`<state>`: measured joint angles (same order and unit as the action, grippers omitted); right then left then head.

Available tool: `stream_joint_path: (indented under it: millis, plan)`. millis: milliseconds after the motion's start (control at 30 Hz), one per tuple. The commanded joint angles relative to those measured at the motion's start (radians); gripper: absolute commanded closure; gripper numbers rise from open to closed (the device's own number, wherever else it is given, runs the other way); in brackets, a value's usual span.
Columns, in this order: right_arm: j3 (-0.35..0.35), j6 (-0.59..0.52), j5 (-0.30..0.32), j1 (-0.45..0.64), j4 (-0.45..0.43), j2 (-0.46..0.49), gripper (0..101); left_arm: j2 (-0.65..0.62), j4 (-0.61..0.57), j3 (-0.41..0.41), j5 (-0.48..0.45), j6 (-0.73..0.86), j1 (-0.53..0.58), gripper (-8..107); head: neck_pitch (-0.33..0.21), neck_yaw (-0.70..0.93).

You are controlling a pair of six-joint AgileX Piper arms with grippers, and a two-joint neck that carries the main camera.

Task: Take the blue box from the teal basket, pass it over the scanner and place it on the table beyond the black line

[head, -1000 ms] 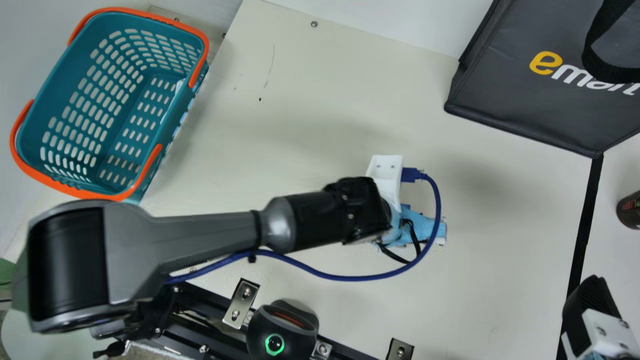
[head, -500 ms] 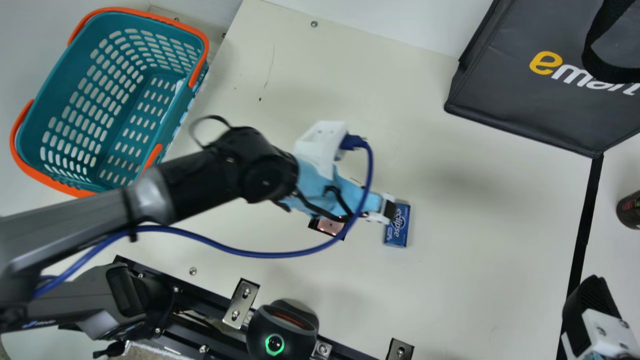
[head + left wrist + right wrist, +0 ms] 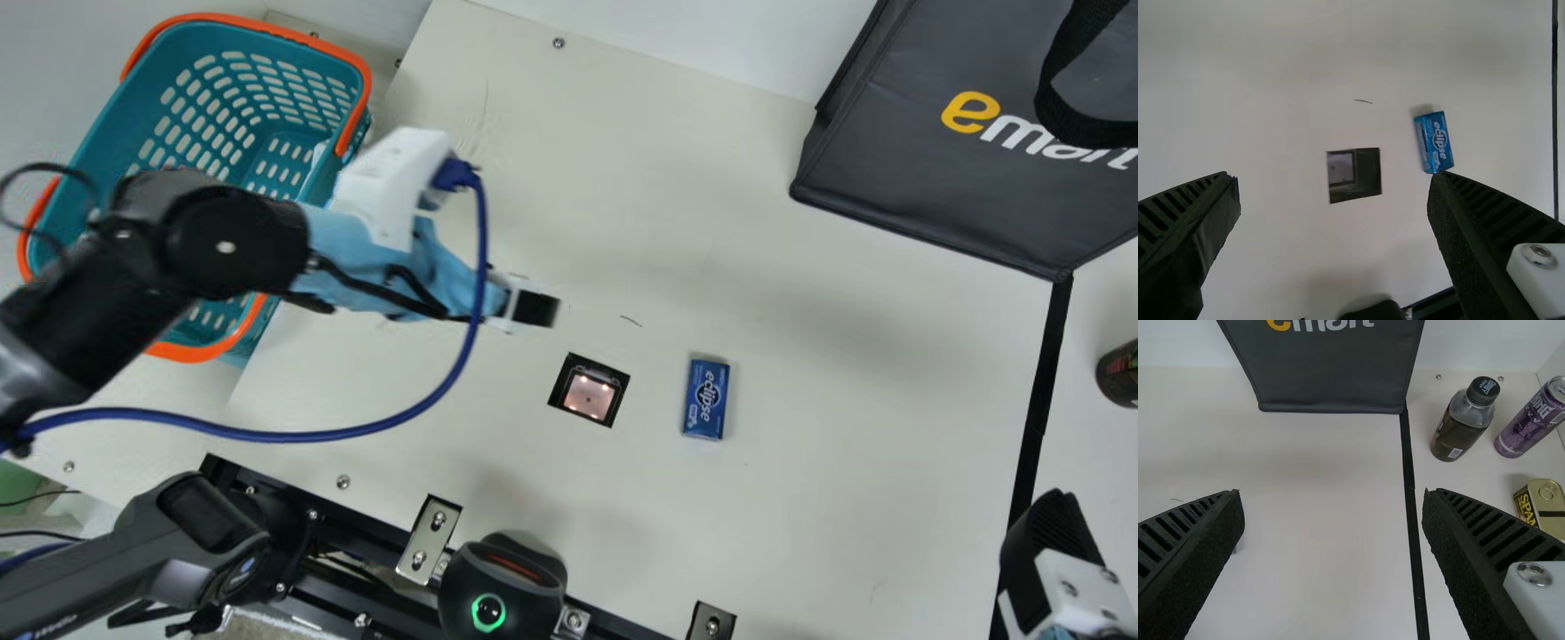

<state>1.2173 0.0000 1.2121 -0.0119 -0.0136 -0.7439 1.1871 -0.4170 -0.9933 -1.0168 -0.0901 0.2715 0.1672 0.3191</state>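
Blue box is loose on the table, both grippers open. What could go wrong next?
Blue box lies short of the black line; stopping here likely fails the task. Right gripper, open, might nudge it if misaligned on approach. Beyond the line, a bottle and purple can could get knocked during placement.

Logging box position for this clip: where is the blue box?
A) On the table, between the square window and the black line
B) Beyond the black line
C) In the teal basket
A: the blue box lies between the square window and the black line.
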Motion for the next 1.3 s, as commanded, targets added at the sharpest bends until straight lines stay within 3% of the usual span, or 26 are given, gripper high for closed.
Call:
stream_joint_path:
  millis: [0,433,933,1267]
  plan:
    - [0.000,0.000,0.000,0.000,0.000,0.000,6,-0.050,0.037,-0.009,-0.038,0.023,-0.067,9,-0.029,0.002]
    - [0.000,0.000,-0.001,0.000,0.000,0.000,6,-0.242,0.254,-0.125,-0.193,0.080,-0.217,9,-0.029,0.002]
    - [0.000,0.000,-0.001,0.000,0.000,0.000,6,-0.244,0.251,-0.126,-0.196,0.081,-0.217,9,-0.029,0.002]
    - [0.000,0.000,-0.001,0.000,0.000,0.000,6,-0.244,0.251,-0.126,-0.196,0.081,-0.217,9,-0.029,-0.231]
